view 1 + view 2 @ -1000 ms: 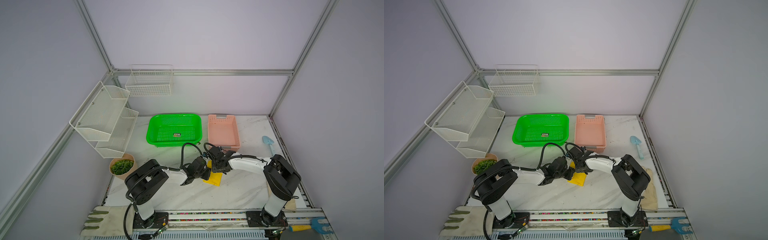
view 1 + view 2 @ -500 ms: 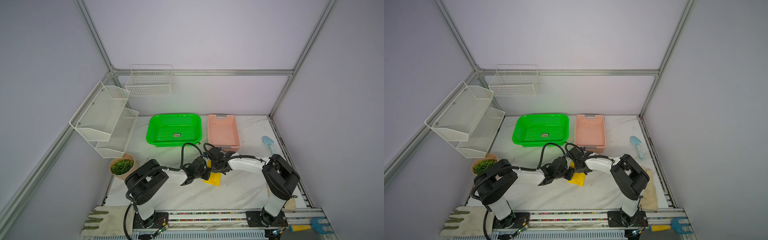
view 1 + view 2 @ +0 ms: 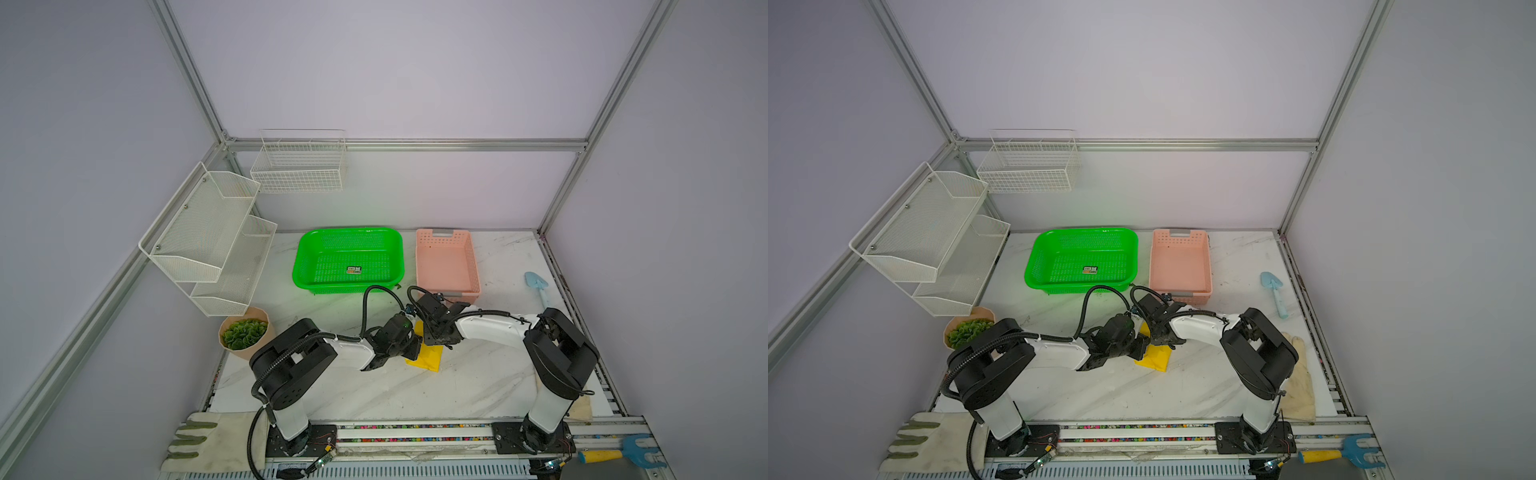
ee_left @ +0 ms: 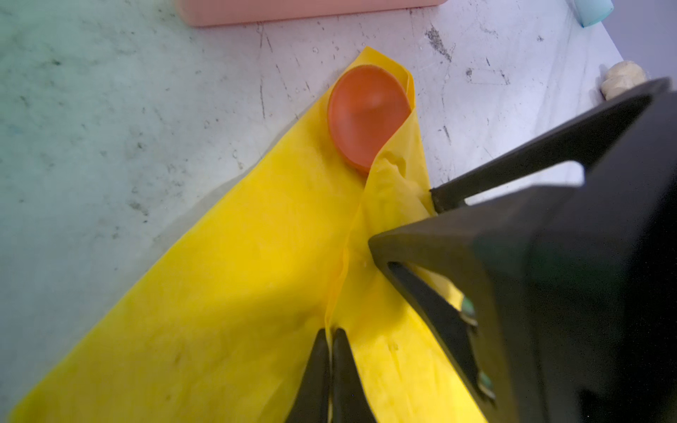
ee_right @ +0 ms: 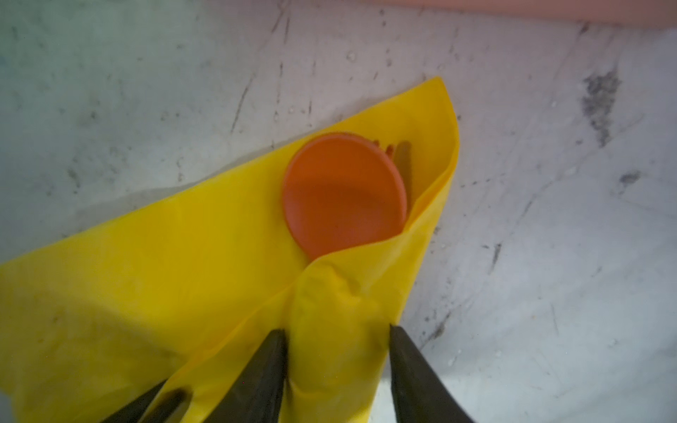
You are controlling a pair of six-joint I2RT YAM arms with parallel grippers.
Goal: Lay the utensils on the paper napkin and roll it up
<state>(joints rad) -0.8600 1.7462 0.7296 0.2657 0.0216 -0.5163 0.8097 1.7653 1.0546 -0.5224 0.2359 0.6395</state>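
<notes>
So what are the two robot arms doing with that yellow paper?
They're wrapping up little cutlery. An orange spoon and a fork peeking out behind it lie on the yellow paper napkin, and one side is already folded over them. The left arm's fingers pinch the folded edge shut. The right arm's fingers sit either side of the bunched-up roll; I can't tell if they're squeezing it. The roll isn't finished yet.
</notes>
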